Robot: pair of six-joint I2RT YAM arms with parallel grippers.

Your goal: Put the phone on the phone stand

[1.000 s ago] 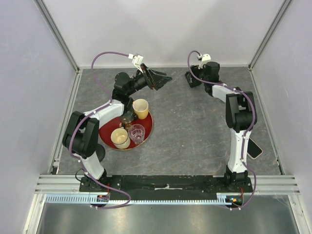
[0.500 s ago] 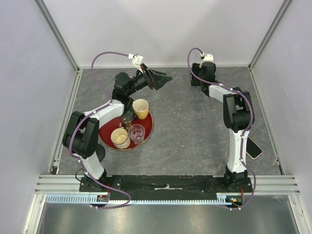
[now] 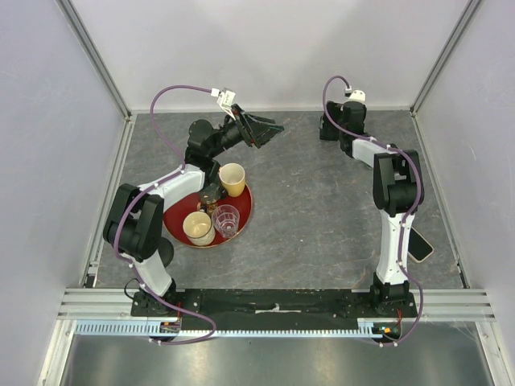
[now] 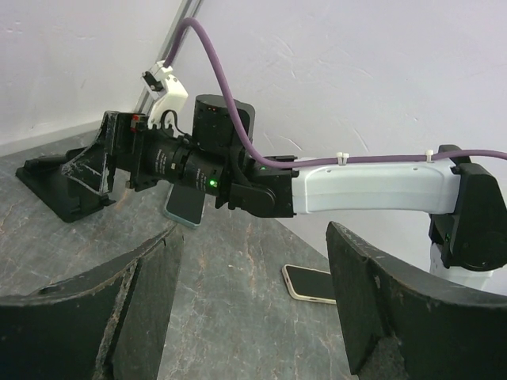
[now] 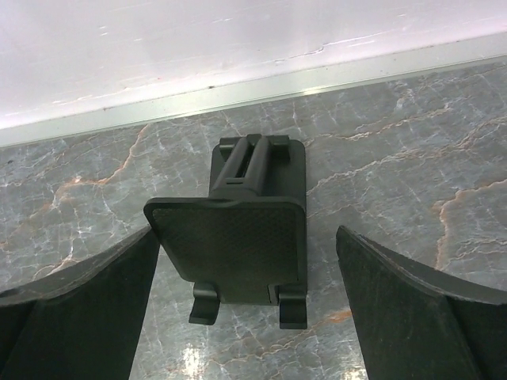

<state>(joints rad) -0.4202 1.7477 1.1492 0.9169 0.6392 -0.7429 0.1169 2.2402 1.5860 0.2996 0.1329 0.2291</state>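
Note:
The phone [image 3: 420, 244], with a black screen and a cream rim, lies flat on the table at the right, next to the right arm's base; it also shows in the left wrist view [image 4: 310, 283]. The phone stand [image 5: 238, 237] is black, with a rectangular back plate and two front hooks. It stands by the back wall and also shows in the left wrist view [image 4: 51, 184]. My right gripper [image 5: 247, 265] is open and empty, its fingers either side of the stand, just short of it. In the top view it [image 3: 328, 127] partly hides the stand. My left gripper [image 3: 269, 129] hangs open and empty above the back middle.
A red tray [image 3: 245, 215] at the left holds a yellow cup [image 3: 232, 178], a cream cup [image 3: 197, 227], a clear glass [image 3: 226, 219] and a small dark item [image 3: 212, 193]. A second phone with a teal rim [image 4: 184, 207] lies under the right wrist. White walls close in the back and sides.
My right gripper has moved a little to the right along the back wall. The left arm, the phone and the tray have not moved.

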